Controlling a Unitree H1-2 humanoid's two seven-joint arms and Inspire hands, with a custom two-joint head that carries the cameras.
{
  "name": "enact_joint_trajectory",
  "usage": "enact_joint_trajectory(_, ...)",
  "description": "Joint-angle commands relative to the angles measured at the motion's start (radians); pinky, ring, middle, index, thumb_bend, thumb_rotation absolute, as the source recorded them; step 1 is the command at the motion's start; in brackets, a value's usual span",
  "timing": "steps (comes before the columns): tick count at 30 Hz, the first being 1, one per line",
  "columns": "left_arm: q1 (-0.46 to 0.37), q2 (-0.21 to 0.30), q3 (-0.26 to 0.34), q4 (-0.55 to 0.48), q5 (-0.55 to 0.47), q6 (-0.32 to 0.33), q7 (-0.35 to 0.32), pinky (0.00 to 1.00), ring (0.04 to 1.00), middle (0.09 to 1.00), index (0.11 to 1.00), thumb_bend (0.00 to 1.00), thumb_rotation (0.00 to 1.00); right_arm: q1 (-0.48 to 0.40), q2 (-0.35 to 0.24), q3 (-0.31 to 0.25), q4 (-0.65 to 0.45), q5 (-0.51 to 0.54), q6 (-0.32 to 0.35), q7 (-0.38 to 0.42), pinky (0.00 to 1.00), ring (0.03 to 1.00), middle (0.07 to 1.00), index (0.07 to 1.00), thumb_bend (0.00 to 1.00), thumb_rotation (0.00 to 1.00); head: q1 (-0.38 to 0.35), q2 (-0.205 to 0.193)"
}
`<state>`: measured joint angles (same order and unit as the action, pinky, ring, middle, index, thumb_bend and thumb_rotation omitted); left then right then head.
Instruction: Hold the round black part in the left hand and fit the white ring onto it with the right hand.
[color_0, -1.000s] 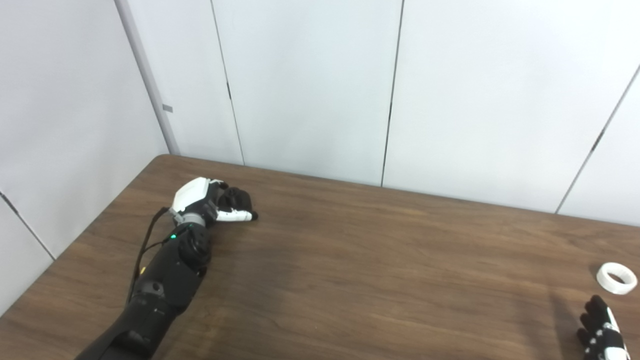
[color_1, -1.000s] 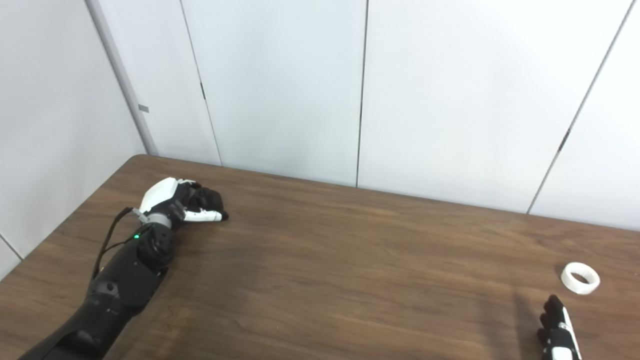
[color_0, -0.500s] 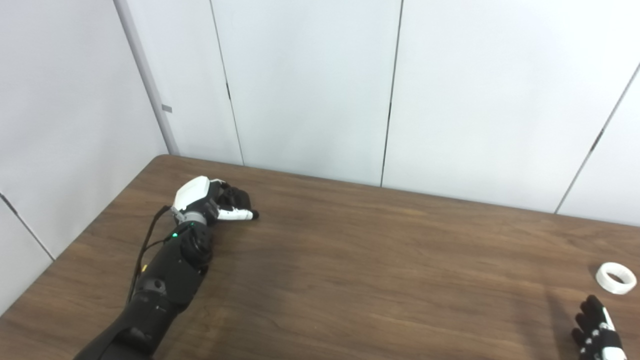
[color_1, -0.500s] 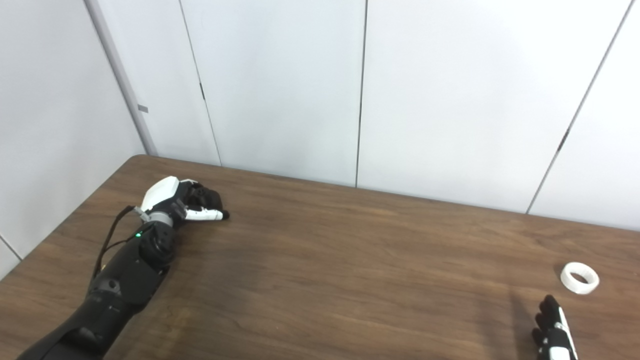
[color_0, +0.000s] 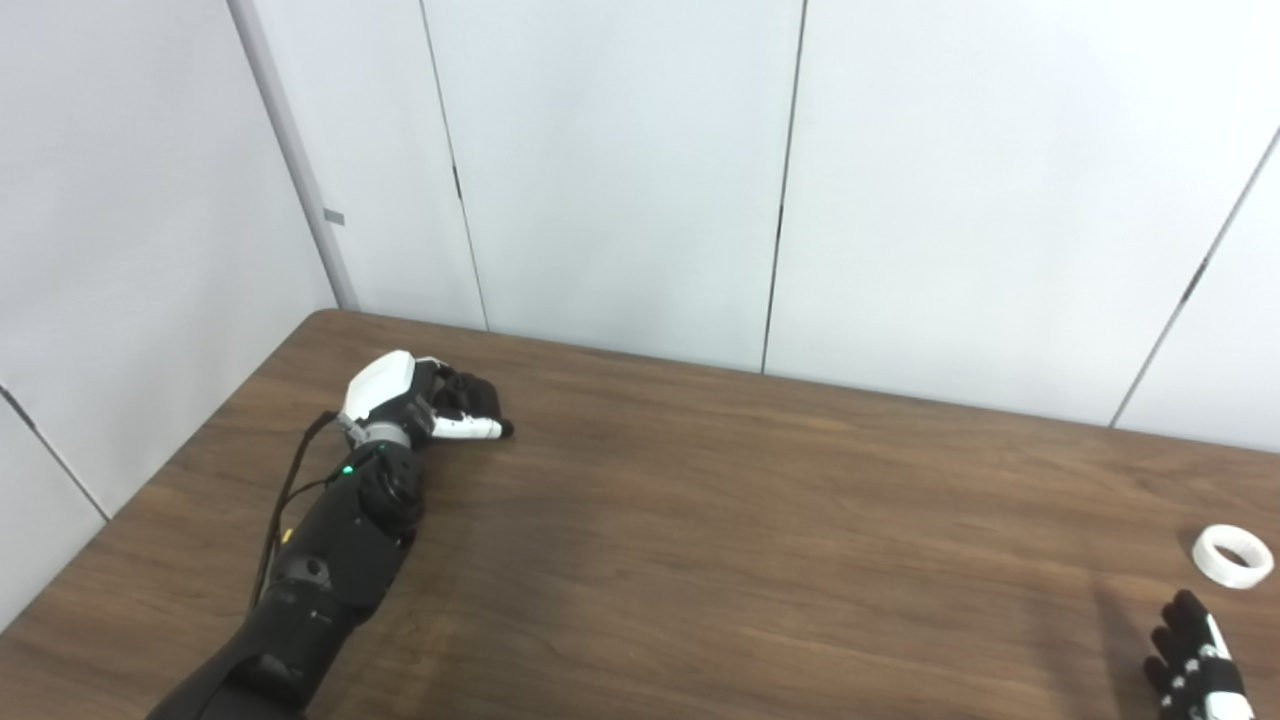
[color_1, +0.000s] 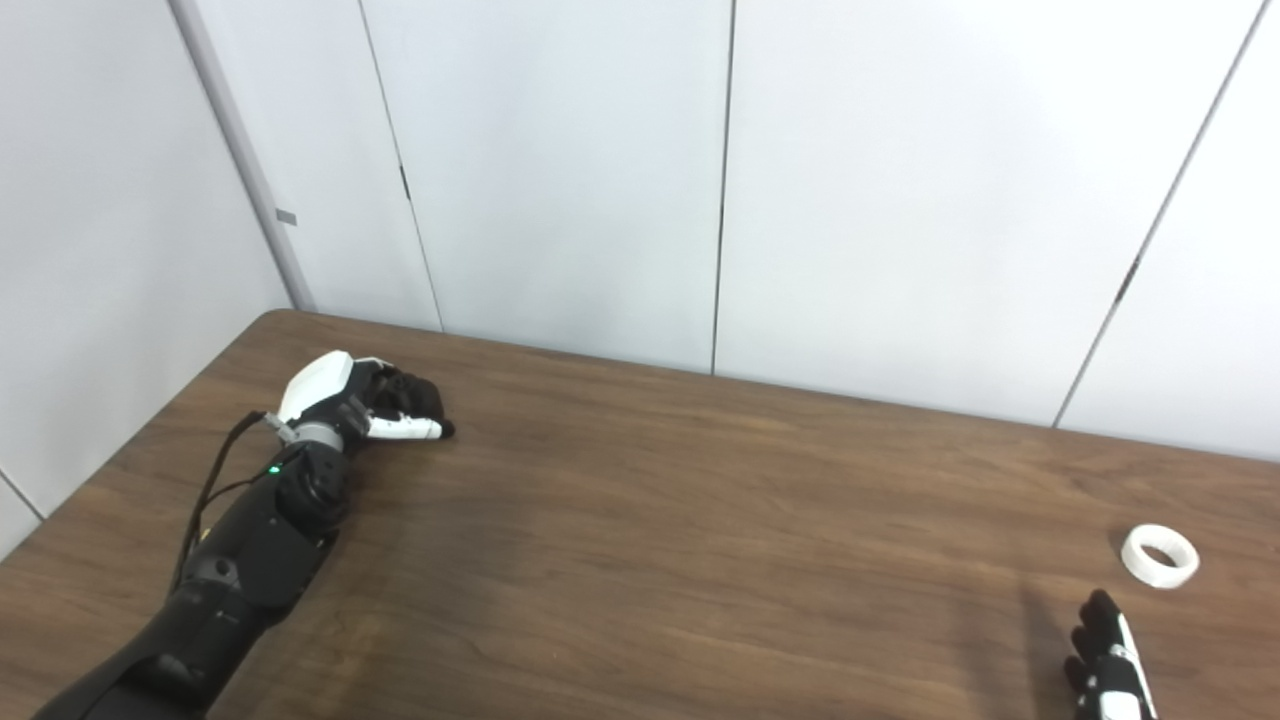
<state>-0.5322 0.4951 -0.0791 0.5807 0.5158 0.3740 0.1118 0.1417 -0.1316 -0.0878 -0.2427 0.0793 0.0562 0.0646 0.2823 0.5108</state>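
Left eye view: brown wooden tabletop (color_0: 700, 520), white wall panels (color_0: 620, 170) behind.
Left hand (color_0: 430, 405): far left corner, fingers curled around something dark; round black part not clearly visible.
White ring (color_0: 1232, 556): flat on tabletop, far right.
Right hand (color_0: 1195, 672): just short of ring, apart from it, fingers spread, empty.
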Motion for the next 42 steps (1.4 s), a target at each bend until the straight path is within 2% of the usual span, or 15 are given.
enact_joint_trajectory(1,-0.029,0.039,0.01,-0.026,0.005,-0.004,0.022,1.0,0.981,0.903,0.779,0.99,0.37,-0.014,-0.01,-0.009,-0.033,-0.008,-0.012,-0.007,1.0,1.0,1.0,1.0,0.39,1.0,0.002,0.001)
enact_joint_trajectory(11,-0.016,0.048,0.002,-0.059,0.012,0.022,0.011,1.0,0.969,0.893,0.766,0.98,0.36,-0.01,-0.011,-0.011,-0.036,-0.021,-0.008,-0.005,1.0,1.0,1.0,1.0,0.41,1.0,0.003,0.007)
enact_joint_trajectory(16,-0.014,0.049,0.0,-0.061,0.012,0.026,0.011,1.0,0.975,0.897,0.768,0.97,0.35,-0.011,-0.009,-0.011,-0.039,-0.021,-0.009,-0.005,1.0,1.0,1.0,1.0,0.39,1.0,0.005,0.012)
enact_joint_trajectory(27,0.002,0.065,-0.019,-0.088,0.02,0.039,-0.006,1.0,0.971,0.892,0.762,0.97,0.38,-0.008,-0.012,-0.013,-0.047,-0.024,0.002,-0.004,1.0,1.0,1.0,0.998,0.43,1.0,0.004,0.014)
enact_joint_trajectory(29,0.002,0.065,-0.016,-0.09,0.017,0.039,-0.005,1.0,0.966,0.887,0.751,0.96,0.37,-0.007,-0.011,-0.013,-0.049,-0.022,0.003,-0.002,1.0,1.0,1.0,1.0,0.42,1.0,0.002,0.015)
enact_joint_trajectory(32,0.001,0.059,-0.003,-0.078,0.002,0.009,0.016,1.0,0.953,0.861,0.687,0.94,0.32,-0.006,-0.012,-0.011,-0.051,-0.024,0.002,-0.001,1.0,1.0,1.0,1.0,0.42,1.0,0.002,0.015)
enact_joint_trajectory(34,-0.003,0.054,0.003,-0.063,-0.003,-0.006,0.032,1.0,0.94,0.839,0.609,0.88,0.25,-0.006,-0.013,-0.011,-0.049,-0.025,-0.001,-0.001,1.0,1.0,1.0,1.0,0.42,1.0,0.002,0.015)
enact_joint_trajectory(35,-0.005,0.052,0.004,-0.056,-0.002,-0.013,0.041,1.0,0.925,0.819,0.537,0.67,0.14,-0.006,-0.013,-0.011,-0.048,-0.026,-0.001,-0.001,1.0,1.0,1.0,0.998,0.42,1.0,0.002,0.015)
enact_joint_trajectory(36,-0.005,0.049,0.007,-0.049,-0.001,-0.022,0.053,1.0,0.914,0.806,0.511,0.6,0.1,-0.006,-0.013,-0.012,-0.049,-0.026,0.001,-0.002,1.0,1.0,1.0,0.997,0.42,1.0,0.002,0.015)
enact_joint_trajectory(38,-0.005,0.045,0.007,-0.044,0.005,-0.026,0.073,1.0,0.881,0.776,0.489,0.54,0.07,-0.007,-0.012,-0.012,-0.054,-0.022,0.004,-0.002,1.0,1.0,1.0,0.997,0.42,1.0,0.002,0.015)
enact_joint_trajectory(42,-0.002,0.042,-0.001,-0.049,0.012,-0.024,0.092,1.0,0.865,0.763,0.484,0.52,0.05,-0.009,-0.014,-0.015,-0.059,-0.015,0.015,0.0,1.0,1.0,1.0,1.0,0.42,1.0,0.006,0.015)
